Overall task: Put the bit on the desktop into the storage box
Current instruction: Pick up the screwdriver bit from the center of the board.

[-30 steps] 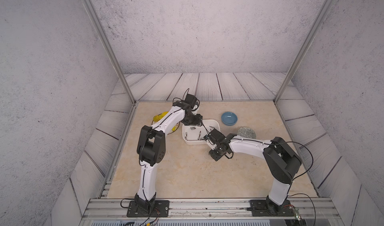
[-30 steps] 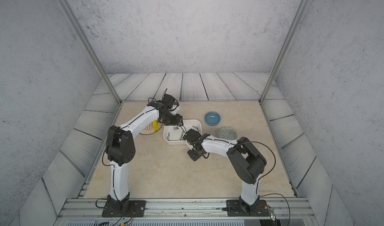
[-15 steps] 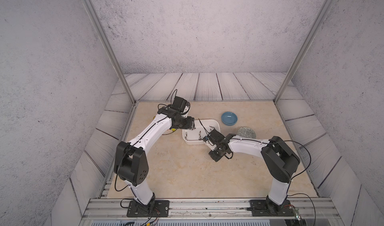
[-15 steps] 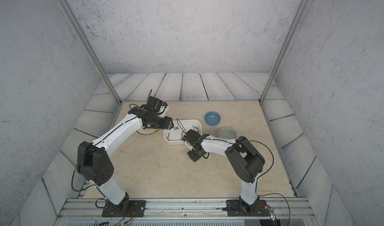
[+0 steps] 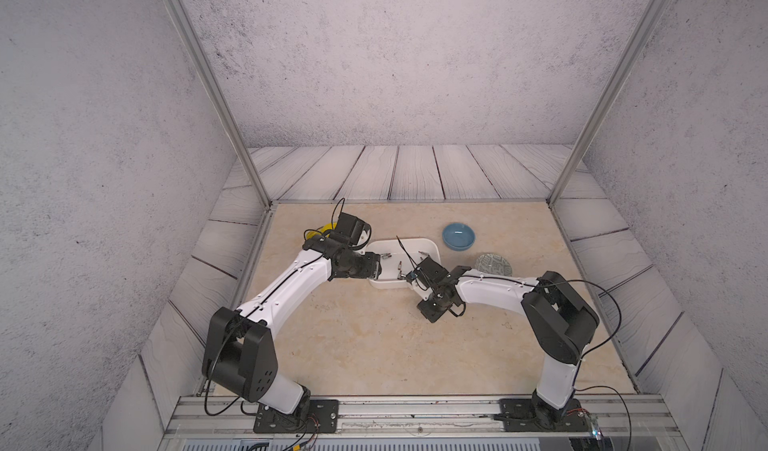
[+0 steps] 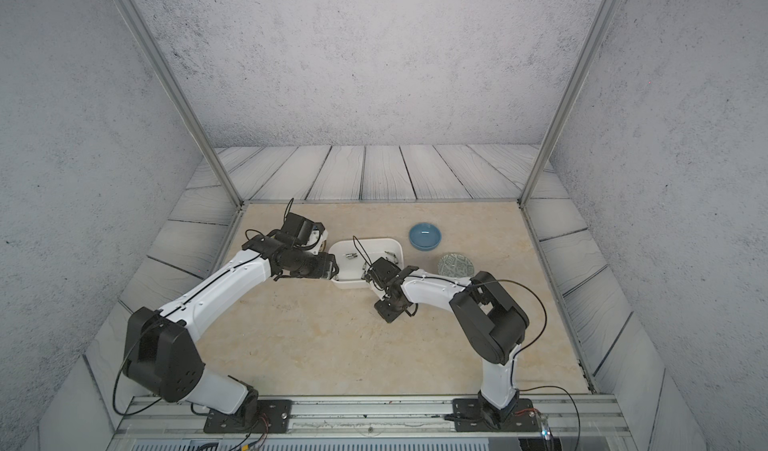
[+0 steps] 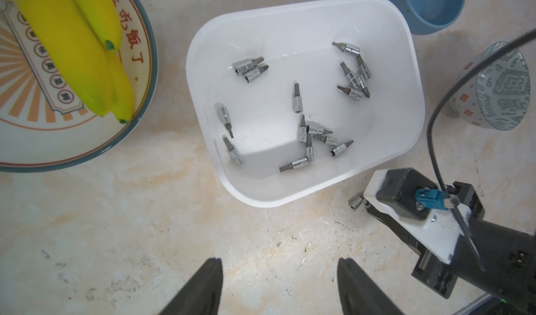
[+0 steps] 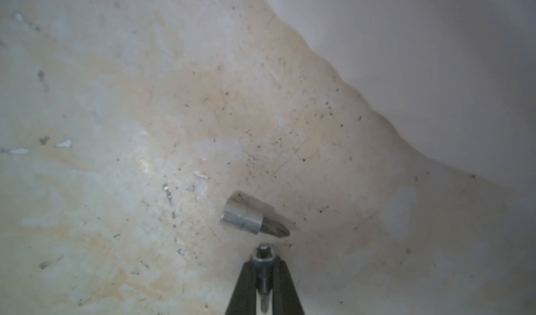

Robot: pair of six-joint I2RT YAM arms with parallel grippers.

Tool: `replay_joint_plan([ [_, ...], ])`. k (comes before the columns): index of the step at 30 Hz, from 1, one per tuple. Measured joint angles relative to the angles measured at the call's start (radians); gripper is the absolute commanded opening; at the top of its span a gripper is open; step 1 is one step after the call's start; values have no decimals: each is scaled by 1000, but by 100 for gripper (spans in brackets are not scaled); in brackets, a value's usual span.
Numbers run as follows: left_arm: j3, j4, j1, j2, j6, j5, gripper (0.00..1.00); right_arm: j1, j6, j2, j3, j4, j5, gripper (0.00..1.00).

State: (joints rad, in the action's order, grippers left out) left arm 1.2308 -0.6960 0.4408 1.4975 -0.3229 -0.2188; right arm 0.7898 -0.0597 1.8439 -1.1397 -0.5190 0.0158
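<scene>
In the right wrist view my right gripper is shut on a small silver bit, whose socket end sticks out past the fingertips, low over the beige desktop. Just beyond it a second bit lies loose on the desktop beside the wall of the white storage box. In the left wrist view the storage box holds several bits. My left gripper hangs open and empty over bare desktop by the box's left front corner. Both top views show the box between the left gripper and the right gripper.
A plate with yellow bananas lies left of the box. A blue bowl and a grey-patterned bowl stand to its right. Grey plank panels and aluminium rails border the desktop.
My left gripper has drawn back from over the box to its left front side, the gripper rising a little. The right gripper has closed on a bit.
</scene>
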Motion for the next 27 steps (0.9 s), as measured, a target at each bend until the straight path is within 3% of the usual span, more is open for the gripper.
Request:
replay_joint_plan([
  [8, -160, 68, 9, -74, -41, -25, 67, 0, -43, -11, -1, -26, 17, 0],
  [12, -224, 93, 54, -100, -45, 17, 66, 0, -69, -25, -40, -113, 10, 0],
  [21, -372, 174, 155, -224, -80, 119, 66, -34, -81, -90, -304, -274, -48, 0],
  [27, -455, 226, 242, -287, -114, 199, 66, -79, -60, 23, -543, -331, -45, 0],
])
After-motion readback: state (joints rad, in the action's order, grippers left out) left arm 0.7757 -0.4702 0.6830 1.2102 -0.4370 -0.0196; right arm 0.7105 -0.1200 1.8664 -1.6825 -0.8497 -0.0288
